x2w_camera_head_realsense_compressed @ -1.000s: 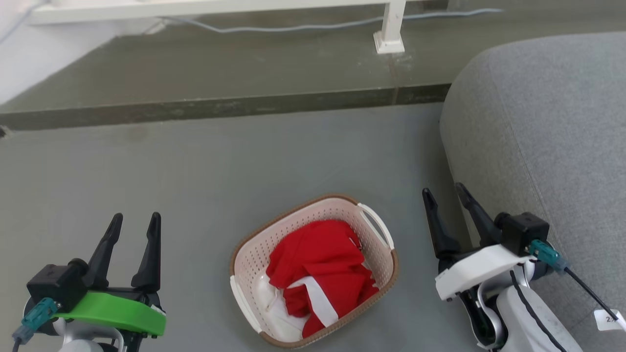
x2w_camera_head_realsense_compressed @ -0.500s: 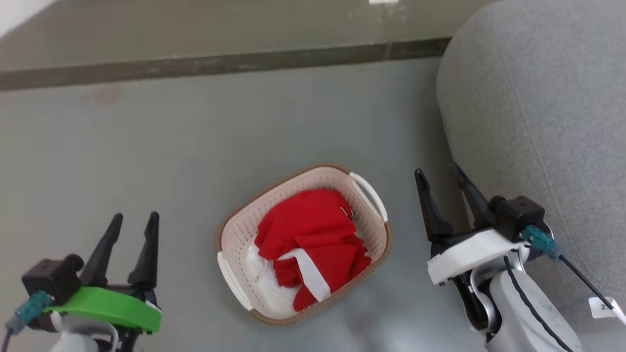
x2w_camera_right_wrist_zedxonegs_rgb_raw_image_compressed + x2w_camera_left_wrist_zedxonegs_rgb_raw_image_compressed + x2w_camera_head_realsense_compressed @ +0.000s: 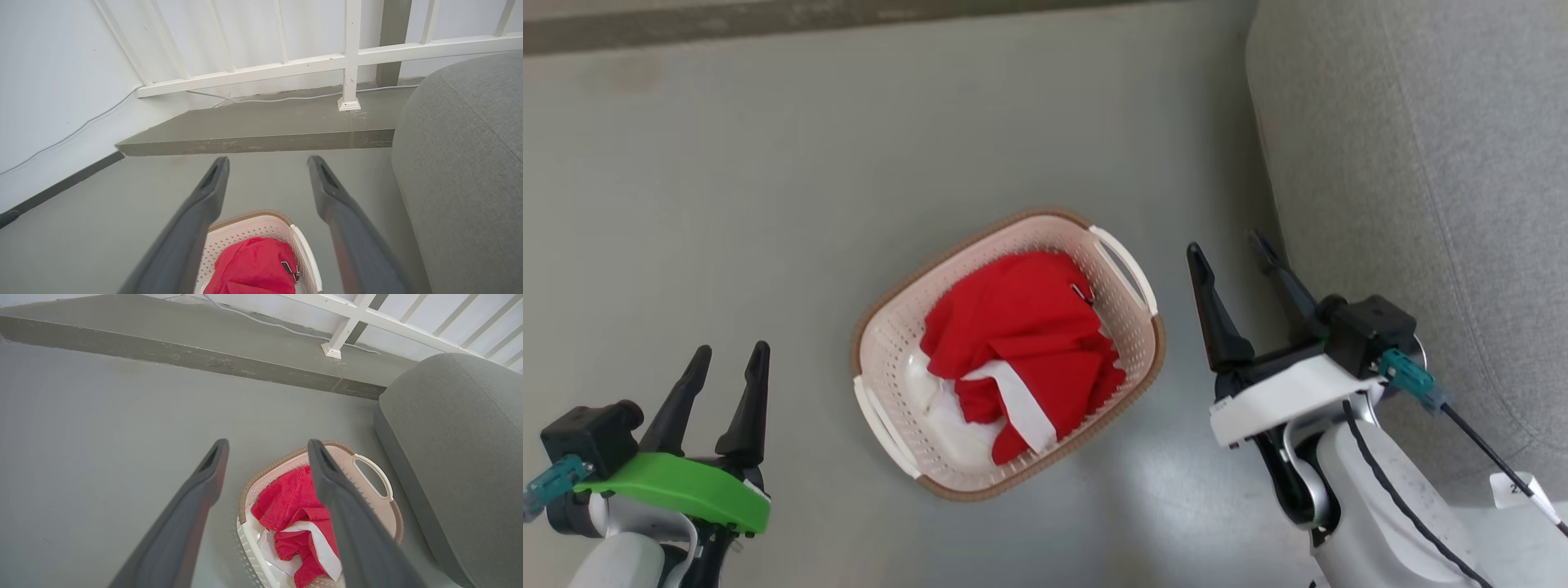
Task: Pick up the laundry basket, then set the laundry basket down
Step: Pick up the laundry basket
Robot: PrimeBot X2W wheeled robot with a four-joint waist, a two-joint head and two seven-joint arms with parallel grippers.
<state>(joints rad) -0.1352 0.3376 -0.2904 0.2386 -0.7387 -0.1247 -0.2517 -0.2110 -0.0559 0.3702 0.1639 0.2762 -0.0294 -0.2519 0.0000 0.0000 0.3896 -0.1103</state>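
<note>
The laundry basket (image 3: 890,343) is cream with a brown rim and white loop handles. It rests on the grey floor, turned diagonally, with red and white cloth (image 3: 1021,343) piled inside. My left gripper (image 3: 727,359) stands open to the basket's lower left, well apart from it. Just to the right of the basket's far handle (image 3: 1125,268) is my right gripper (image 3: 1229,249), open and holding nothing. The left wrist view has the basket (image 3: 382,516) beyond its spread fingers, and the right wrist view shows its far end (image 3: 245,230) between and below the fingers.
A grey upholstered sofa (image 3: 1413,163) fills the right side, close behind my right gripper. At the back, a raised dark step (image 3: 261,141) carries a white railing (image 3: 347,57) with a cable (image 3: 286,98) along it.
The head camera has tilted down, so the step and railing have slid out at the top. Both grippers stay open, and the right one sits higher in the picture, beside the basket.
</note>
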